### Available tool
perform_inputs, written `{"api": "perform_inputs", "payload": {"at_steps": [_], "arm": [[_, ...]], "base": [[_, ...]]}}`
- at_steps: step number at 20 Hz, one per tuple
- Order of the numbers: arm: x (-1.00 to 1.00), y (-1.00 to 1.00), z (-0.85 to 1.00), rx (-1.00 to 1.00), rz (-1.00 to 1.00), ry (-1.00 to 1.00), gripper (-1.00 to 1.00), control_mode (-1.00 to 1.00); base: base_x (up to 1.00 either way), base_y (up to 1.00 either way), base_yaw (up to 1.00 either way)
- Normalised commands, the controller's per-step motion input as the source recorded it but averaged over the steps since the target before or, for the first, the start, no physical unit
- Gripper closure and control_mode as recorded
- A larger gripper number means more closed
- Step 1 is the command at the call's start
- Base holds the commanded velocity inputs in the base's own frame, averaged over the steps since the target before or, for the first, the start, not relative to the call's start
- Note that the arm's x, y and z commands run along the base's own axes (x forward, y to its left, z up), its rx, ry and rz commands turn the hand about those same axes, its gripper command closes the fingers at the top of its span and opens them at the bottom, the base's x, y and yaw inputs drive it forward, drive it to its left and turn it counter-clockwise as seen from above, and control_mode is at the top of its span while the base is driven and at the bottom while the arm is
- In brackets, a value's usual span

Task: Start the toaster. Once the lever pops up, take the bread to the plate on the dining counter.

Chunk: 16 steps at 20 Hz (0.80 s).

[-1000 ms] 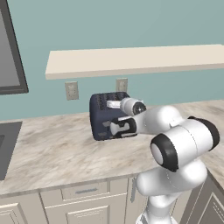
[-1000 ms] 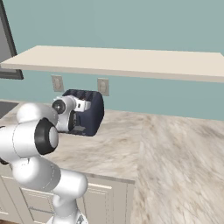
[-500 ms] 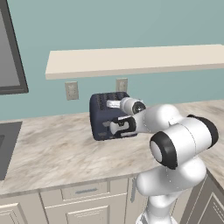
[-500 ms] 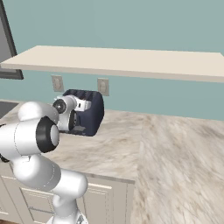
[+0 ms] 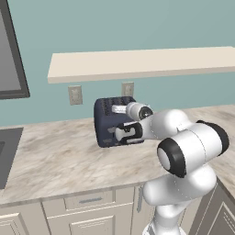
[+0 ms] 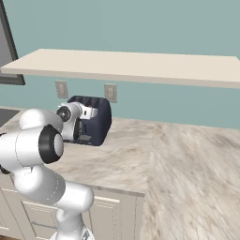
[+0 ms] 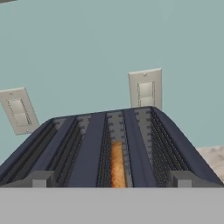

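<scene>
while gripper fronts toaster, wall outlets behind

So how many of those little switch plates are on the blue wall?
2. One pale rectangular wall plate sits left of the dark navy boxy toaster, below the long beige shelf. The other is right behind the toaster. The arm could hide more.

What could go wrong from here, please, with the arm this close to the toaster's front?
1. The open tool sits right against the front of the toaster; a push that misses the lever could shove the toaster along the counter instead.
2. The bread sits deep in one narrow slot, so grabbing it later may be awkward if it does not rise enough.
3. The shelf hangs just above; a high lift could hit it.
</scene>
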Motion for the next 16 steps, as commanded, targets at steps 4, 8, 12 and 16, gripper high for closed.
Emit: {"api": "perform_inputs", "payload": {"at_steps": [4, 8, 12, 16], "arm": [[0.00, 0.00, 0.00, 0.00, 0.00, 0.00, -1.00, -1.00], [0.00, 0.00, 0.00, 0.00, 0.00, 0.00, -1.00, -1.00], [0.00, 0.00, 0.00, 0.00, 0.00, 0.00, -1.00, -1.00], [0.00, 0.00, 0.00, 0.00, 0.00, 0.00, -1.00, -1.00]], "base": [[0.00, 0.00, 0.00], [0.00, 0.00, 0.00], [0.00, 0.00, 0.00], [0.00, 0.00, 0.00]]}}
